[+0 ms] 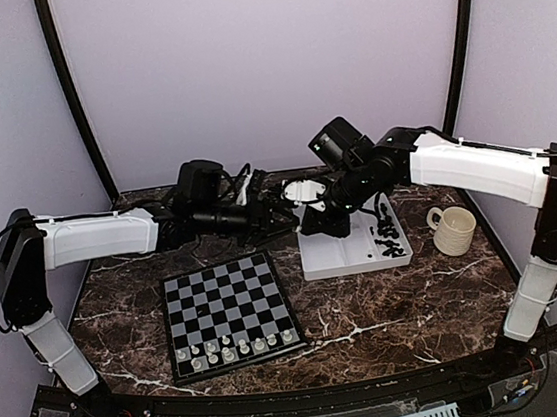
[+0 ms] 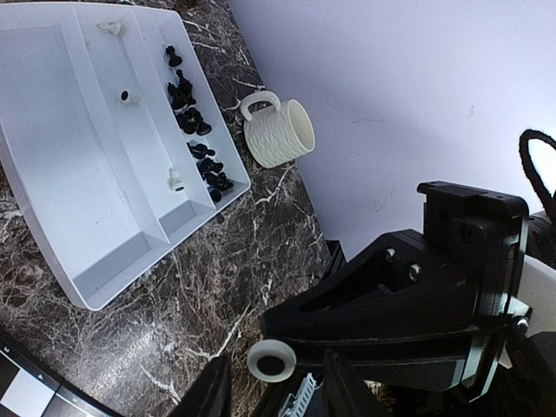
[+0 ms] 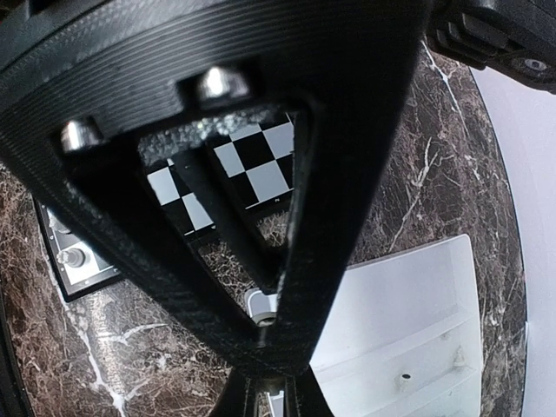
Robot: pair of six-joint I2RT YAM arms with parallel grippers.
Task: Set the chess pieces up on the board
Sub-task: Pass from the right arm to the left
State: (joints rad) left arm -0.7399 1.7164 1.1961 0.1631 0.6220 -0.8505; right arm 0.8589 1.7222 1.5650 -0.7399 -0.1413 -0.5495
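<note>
Chess pieces [image 2: 195,130], where are they all? – Mia

Most black ones lie in the white tray [image 2: 52,156], in the thin part on the side near the mug [image 2: 278,130], with a few white ones in the middle part next to it. A row of white ones [image 1: 228,354] stands on the board [image 1: 223,295], along its near edge. – Tom

Are they hard to grab? – Mia

I think so. They look light, hard and slippery, and would tip over easily. Pinch one from above, round its middle, with just the tips of the claw. – Tom

What are the claws doing? – Mia

The left gripper [image 2: 276,395] is spread about halfway, next to a small white round thing [image 2: 271,360]. I cannot tell what that is. The right gripper [image 3: 271,401] is pinched nearly closed, and I cannot tell if it holds anything. – Tom

Which camera helps most? – Mia

The left wrist one shows the pieces in the tray. Only the top one shows the whole board. A black arm part [image 3: 261,130] blocks most of the right wrist one. – Tom
</note>
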